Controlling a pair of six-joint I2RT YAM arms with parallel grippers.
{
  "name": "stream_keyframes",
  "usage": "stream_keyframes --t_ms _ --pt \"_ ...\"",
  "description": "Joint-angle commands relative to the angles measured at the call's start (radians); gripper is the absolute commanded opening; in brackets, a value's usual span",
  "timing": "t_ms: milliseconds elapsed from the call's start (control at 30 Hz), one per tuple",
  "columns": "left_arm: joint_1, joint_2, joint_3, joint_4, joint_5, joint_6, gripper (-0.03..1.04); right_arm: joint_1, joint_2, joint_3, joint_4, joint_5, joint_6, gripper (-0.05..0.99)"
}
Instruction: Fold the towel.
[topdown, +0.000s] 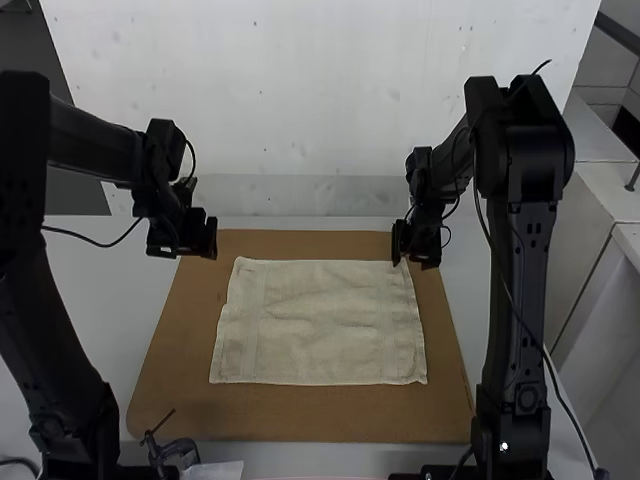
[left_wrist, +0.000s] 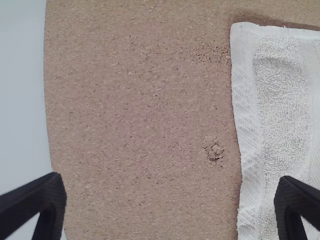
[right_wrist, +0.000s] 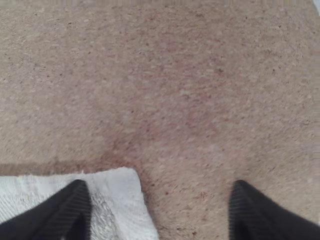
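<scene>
Cream rectangular terry towel (topdown: 320, 320) lies spread, w/ slight ripples, on brown cork board (topdown: 300, 418); black tapered L fingers (left_wrist: 297, 205) & black tapered R fingers (right_wrist: 67, 215) both wide, nr its far end. Risk: R pinch too shallow, cloth slips; L closes too far outboard, misses towel; uneven lift, skewed fold

In the high view, the black right gripper (topdown: 415, 250) hides a bit of the cream cloth towel (topdown: 320, 320) by its far right corner. I can't tell if they touch there. The tips of the black left gripper (topdown: 200, 238) are too small and dark to see well. A white flat piece (topdown: 218, 470) is cut off by the edge.

In the left wrist view, the edge cuts off much of the towel, and one finger (left_wrist: 296, 207) hides some. In the right wrist view, both fingers are blurry and cut off.
</scene>
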Motion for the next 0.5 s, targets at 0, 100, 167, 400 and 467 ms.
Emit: stream_keyframes --t_ms 0,100,167,400,467 --pt "0.001 0.023 0.037 0.006 0.005 0.0 0.93 0.05 0.068 0.004 0.003 0.027 -0.009 0.27" --pt "-0.002 0.056 0.046 0.006 0.005 0.001 0.93 0.064 0.079 0.001 -0.021 0.079 -0.026 0.09" --pt "-0.01 0.084 0.061 0.006 0.005 -0.002 0.93 0.065 0.079 -0.006 -0.023 0.097 -0.026 0.01" --pt "-0.057 0.23 0.163 0.004 -0.024 -0.013 0.93 0.073 0.079 -0.013 -0.023 0.119 -0.026 0.01" --pt "-0.072 0.277 0.205 -0.003 -0.031 -0.014 0.93 0.075 0.079 -0.015 -0.023 0.12 -0.026 0.01"
